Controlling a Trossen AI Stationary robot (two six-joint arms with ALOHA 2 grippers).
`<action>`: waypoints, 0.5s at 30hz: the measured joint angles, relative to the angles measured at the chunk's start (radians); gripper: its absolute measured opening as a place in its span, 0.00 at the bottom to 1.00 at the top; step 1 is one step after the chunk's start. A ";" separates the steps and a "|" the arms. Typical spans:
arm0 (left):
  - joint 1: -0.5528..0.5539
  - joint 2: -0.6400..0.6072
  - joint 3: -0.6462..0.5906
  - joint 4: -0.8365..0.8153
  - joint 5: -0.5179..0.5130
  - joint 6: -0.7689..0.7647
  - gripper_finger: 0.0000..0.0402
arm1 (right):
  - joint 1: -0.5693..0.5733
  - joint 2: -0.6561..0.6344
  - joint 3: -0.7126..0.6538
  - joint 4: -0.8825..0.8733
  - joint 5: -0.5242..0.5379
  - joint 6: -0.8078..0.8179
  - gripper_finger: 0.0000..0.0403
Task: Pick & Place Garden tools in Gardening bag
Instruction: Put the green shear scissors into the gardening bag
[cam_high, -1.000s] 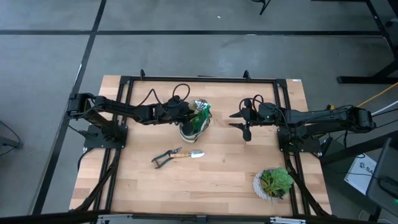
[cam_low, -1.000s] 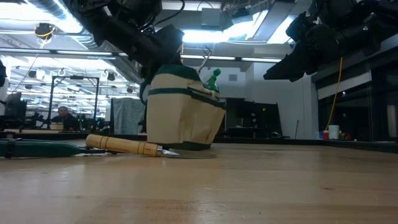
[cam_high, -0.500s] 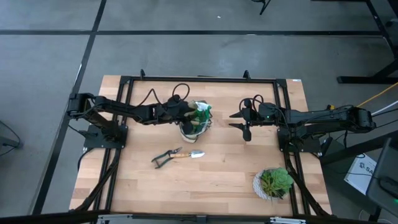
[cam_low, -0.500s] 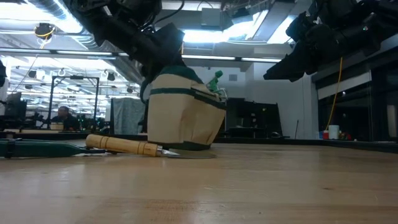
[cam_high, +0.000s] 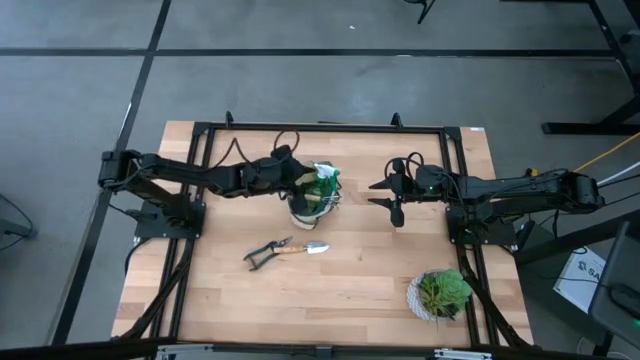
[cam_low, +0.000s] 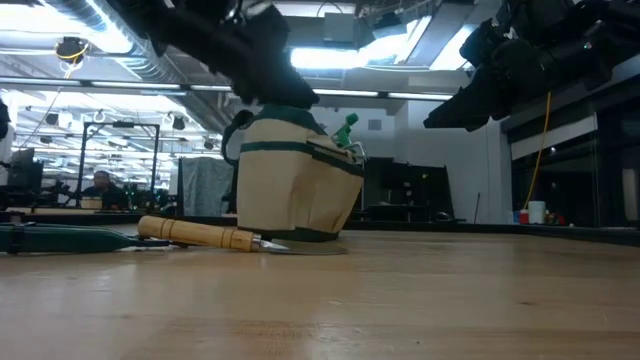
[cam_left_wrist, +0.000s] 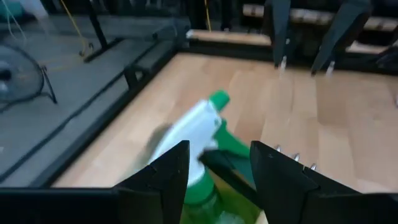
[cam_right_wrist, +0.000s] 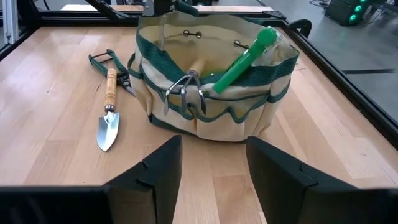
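Note:
The cream gardening bag (cam_high: 312, 207) with dark green trim stands on its base on the table's middle. A green and white spray bottle (cam_left_wrist: 205, 124) leans inside it, its head sticking out over the rim (cam_right_wrist: 245, 59). A small claw rake (cam_right_wrist: 186, 87) also sits in the bag. The green-handled shears (cam_high: 262, 254) and the wooden-handled trowel (cam_high: 302, 248) lie flat on the table, nearer than the bag. My left gripper (cam_high: 303, 182) is open just above the bag, its fingers over the bottle's head. My right gripper (cam_high: 372, 194) hovers open and empty to the bag's right.
A leafy plant in a white pot (cam_high: 441, 293) stands at the near right. A black frame (cam_high: 320, 128) runs round the table. Bare wood lies between the bag and the right gripper and along the near edge.
My left gripper has risen from the bag. The green bottle stays in the bag, and the bag stands where it was.

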 joint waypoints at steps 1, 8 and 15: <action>0.000 -0.014 0.000 0.000 0.000 0.009 0.41 | 0.000 0.000 0.000 0.000 0.000 0.000 0.45; -0.001 -0.119 0.000 -0.044 0.040 0.010 0.41 | 0.000 0.000 0.000 0.000 0.000 0.000 0.45; -0.035 -0.193 0.001 -0.065 0.081 0.002 0.40 | 0.000 0.000 0.000 0.000 0.001 0.000 0.45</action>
